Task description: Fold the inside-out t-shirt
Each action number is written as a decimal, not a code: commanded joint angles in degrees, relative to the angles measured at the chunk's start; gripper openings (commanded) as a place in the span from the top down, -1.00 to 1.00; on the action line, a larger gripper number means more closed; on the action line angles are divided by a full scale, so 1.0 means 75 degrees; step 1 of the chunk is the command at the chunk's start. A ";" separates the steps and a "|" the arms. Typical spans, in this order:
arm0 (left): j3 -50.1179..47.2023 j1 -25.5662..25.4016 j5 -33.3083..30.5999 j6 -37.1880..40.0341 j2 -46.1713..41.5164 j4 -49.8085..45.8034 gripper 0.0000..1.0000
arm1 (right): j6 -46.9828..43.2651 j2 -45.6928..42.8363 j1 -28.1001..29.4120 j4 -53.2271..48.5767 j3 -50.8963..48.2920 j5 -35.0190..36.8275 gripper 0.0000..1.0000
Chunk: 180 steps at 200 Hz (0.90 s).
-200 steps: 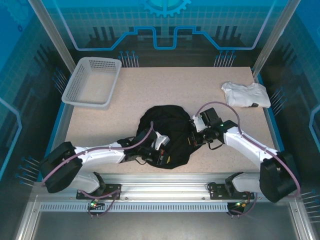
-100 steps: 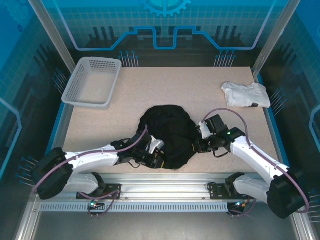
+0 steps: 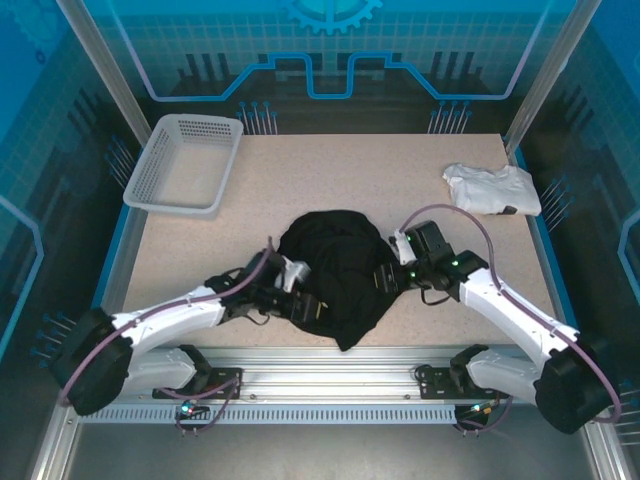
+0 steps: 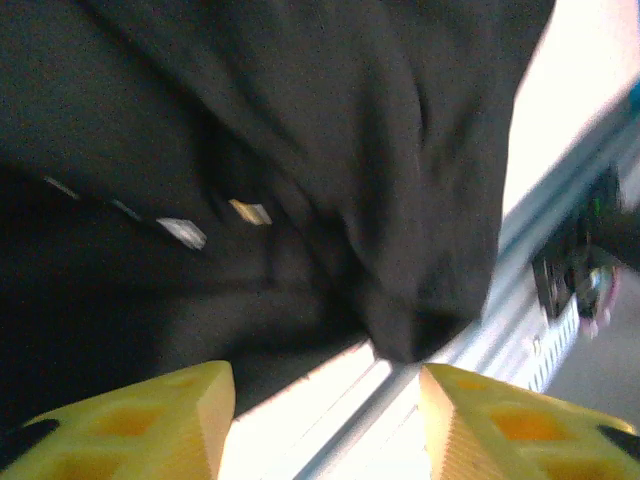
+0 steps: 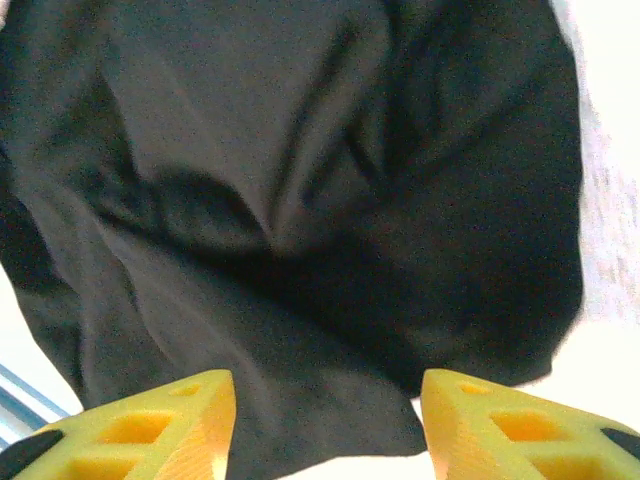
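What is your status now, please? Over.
Left claw open, right claw open, nothing held. Black t-shirt crumpled, unfolded, between them. Basket, white garment well aside.

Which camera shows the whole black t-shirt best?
The top external view: the t-shirt appears nearly whole, a crumpled heap with its outline clear against the table. The left wrist view gives blurred close-up folds with a white label and a yellowish label; the right wrist view gives close wrinkled cloth, cropped at the frame.
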 commanded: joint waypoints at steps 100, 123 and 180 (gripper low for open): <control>0.1313 0.2351 -0.0080 -0.0649 0.3388 0.2128 -0.06 | 0.0288 0.4518 -0.0691 0.2681 0.2656 -0.1674 0.15; 0.1673 0.2371 0.0131 -0.0678 0.3613 0.2631 0.59 | 0.0151 0.4404 -0.0860 0.2920 0.2994 -0.1664 0.77; 0.2332 0.2550 0.0001 -0.0146 0.0714 0.3419 1.00 | -0.1031 0.1823 -0.1465 0.2704 0.3951 -0.1644 1.00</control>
